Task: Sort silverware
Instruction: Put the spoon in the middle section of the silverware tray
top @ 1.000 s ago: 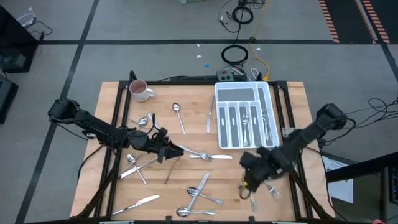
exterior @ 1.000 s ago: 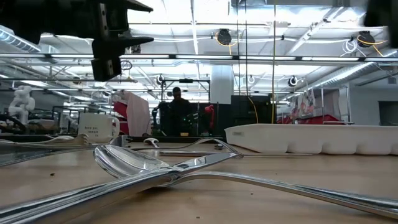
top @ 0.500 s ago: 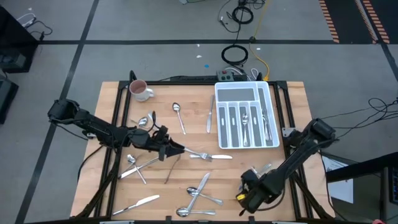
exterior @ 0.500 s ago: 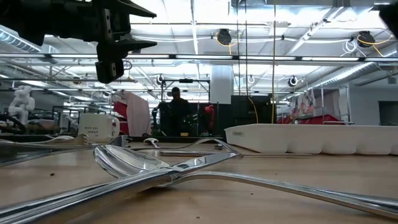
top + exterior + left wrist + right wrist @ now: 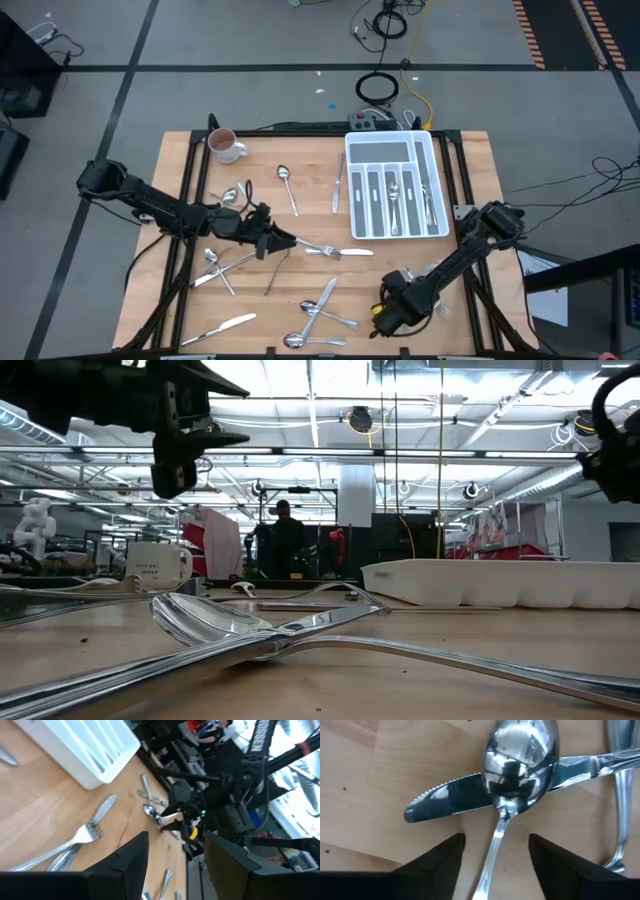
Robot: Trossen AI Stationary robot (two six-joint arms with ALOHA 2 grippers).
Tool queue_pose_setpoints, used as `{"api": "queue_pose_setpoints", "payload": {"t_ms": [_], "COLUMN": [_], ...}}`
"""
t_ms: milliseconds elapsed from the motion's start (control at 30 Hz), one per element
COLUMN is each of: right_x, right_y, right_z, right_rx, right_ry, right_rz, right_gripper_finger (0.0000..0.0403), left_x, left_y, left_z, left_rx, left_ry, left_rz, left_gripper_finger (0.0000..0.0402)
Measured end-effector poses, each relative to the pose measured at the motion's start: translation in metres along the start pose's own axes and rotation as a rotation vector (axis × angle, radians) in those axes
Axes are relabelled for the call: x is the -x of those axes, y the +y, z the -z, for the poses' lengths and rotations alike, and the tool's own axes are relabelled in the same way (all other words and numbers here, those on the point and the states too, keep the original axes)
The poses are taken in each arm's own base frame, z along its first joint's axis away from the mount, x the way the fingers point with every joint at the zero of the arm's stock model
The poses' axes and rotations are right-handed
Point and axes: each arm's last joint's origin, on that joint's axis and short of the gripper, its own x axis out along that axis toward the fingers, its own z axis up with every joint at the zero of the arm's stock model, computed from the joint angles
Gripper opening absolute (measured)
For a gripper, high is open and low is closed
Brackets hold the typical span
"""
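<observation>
The right gripper (image 5: 383, 318) hangs near the table's (image 5: 460, 330) front edge, fingers spread wide astride a spoon (image 5: 519, 765) lying across a table knife (image 5: 465, 795), gripping nothing; the left gripper (image 5: 283, 241), also open and empty, hovers mid-table beside a fork (image 5: 335, 251); more silverware lies scattered, some in the cutlery tray (image 5: 352, 190) at the back right.

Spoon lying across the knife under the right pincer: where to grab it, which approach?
Judging from the right wrist view, take the spoon by its thin handle, straight down, one finger on each side. The bowl rests on the knife blade and is too wide and rounded to pinch. The handle lies clear on bare table between the open right pincer fingers.
</observation>
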Motion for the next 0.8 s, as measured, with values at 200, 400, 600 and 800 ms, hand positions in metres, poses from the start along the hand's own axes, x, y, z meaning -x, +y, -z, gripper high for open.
{"api": "queue_pose_setpoints", "payload": {"t_ms": [200,400,600,800], "right_x": [-0.002,-0.001,0.012,0.038], "right_y": [0.006,0.007,0.010,0.008], "right_z": [-0.009,-0.010,-0.007,-0.007], "right_rx": [-0.026,-0.033,-0.019,0.009], "right_ry": [0.048,0.068,0.046,-0.008], "right_rz": [-0.001,-0.002,-0.023,-0.117], "right_gripper_finger": [0.0052,0.0009,0.0002,0.0001], "left_x": [0.000,0.000,0.000,0.000], "left_y": [0.002,0.002,0.001,-0.002], "left_z": [0.002,0.001,0.001,-0.003], "left_rx": [0.001,0.001,0.003,-0.087], "left_ry": [0.018,0.015,0.008,-0.044], "left_rz": [-0.025,-0.021,-0.016,0.003], "left_gripper_finger": [0.0191,0.0191,0.0191,0.0191]}}
